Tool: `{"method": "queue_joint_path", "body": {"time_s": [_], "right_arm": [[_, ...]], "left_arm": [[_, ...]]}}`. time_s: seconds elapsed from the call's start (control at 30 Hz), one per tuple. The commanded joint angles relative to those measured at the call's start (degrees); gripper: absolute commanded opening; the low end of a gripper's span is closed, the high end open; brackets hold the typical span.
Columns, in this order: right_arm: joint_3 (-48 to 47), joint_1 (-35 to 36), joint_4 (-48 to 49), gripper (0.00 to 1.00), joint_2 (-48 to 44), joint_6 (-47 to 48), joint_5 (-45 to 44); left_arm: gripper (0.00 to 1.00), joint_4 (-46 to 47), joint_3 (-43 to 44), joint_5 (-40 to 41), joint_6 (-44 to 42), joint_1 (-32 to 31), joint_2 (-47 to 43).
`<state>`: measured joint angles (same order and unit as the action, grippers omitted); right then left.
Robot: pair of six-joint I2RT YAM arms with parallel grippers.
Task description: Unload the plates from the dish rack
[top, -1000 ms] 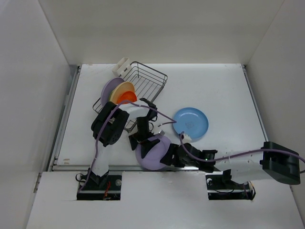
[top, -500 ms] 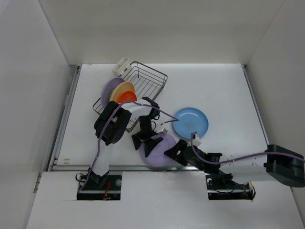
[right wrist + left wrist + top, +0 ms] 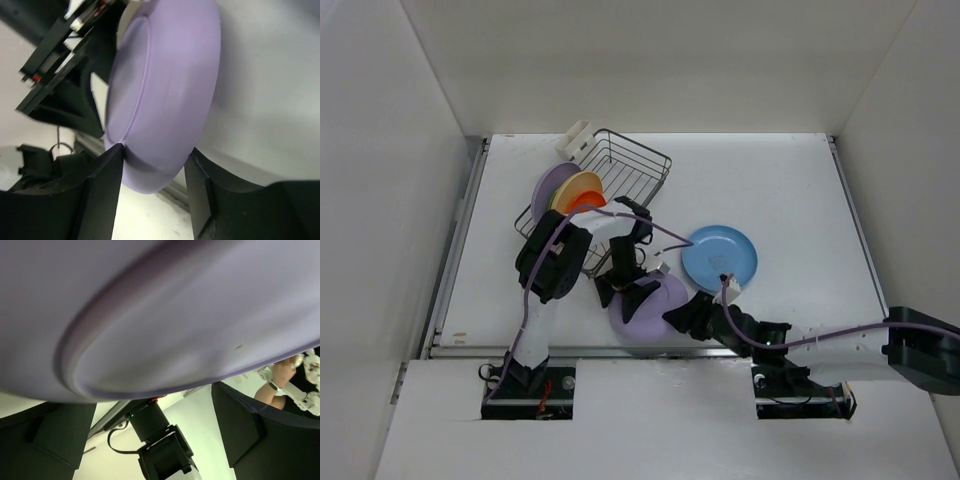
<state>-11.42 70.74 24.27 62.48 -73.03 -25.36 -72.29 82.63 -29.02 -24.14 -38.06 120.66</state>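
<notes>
Top external shows the step in hand to be a pass of one lavender plate (image 3: pixel 642 312) between the two arms. It happens at the near edge of the desk (image 3: pixel 790 180), apart from the dish rack (image 3: pixel 635 165). The left hand (image 3: pixel 625 290) stands over the plate's far side, and the right hand (image 3: pixel 676 316) meets its near right rim.

In the right wrist view the plate is tilted steeply. The right hand's fingers (image 3: pixel 97 195) sit one on each face of the rim, narrowed until both seem to touch it; how hard they press cannot be told. In the left wrist view the left hand's fingers (image 3: pixel 47 440) are spread wide. The plate's underside fills the space above them, and no pinch on it shows.

To do this well, the right hand should probably seat deeper than the lip before taking the weight, since smooth plastic held by a shallow bite is likely to pivot or slip. The left hand ought to back straight away, so that no finger drags the rim. The plate can then be levelled and laid flat, perhaps on or just beside the blue plate (image 3: pixel 720 258), which lies on the desk to the right.

A purple plate (image 3: pixel 550 183), a tan plate (image 3: pixel 575 186) and a red-orange plate (image 3: pixel 588 203) stand at the rack's left end, not yet unloaded.
</notes>
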Motion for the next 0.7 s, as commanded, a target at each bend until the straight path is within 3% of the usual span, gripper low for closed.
{"method": "queue_joint_path", "body": {"time_s": [0.0, 0.13, 0.43, 0.57, 0.67], "right_arm": [[-8.3, 2.3, 13.7, 0.00, -2.8, 7.9, 5.5], [-15.3, 2.8, 0.0, 0.00, -6.5, 13.4, 8.3], [-17.3, 3.4, -14.1, 0.00, -16.9, 14.6, 1.6], [-19.9, 3.4, -20.6, 0.00, -17.4, 14.6, 0.1], [-23.8, 3.4, -27.2, 0.00, -15.1, 15.1, -0.5]], "left_arm": [[0.92, 0.1, 2.7, -6.8, -2.6, -2.5, -3.3], [0.95, -6.0, 7.7, -6.2, -4.0, -2.5, -9.6], [0.99, -11.1, 14.7, -4.9, -4.0, -2.5, -13.3], [0.99, -11.3, 16.0, -4.3, -3.4, -1.3, -13.3], [0.99, -14.2, 21.7, -3.8, -1.4, 2.2, -15.4]]}}
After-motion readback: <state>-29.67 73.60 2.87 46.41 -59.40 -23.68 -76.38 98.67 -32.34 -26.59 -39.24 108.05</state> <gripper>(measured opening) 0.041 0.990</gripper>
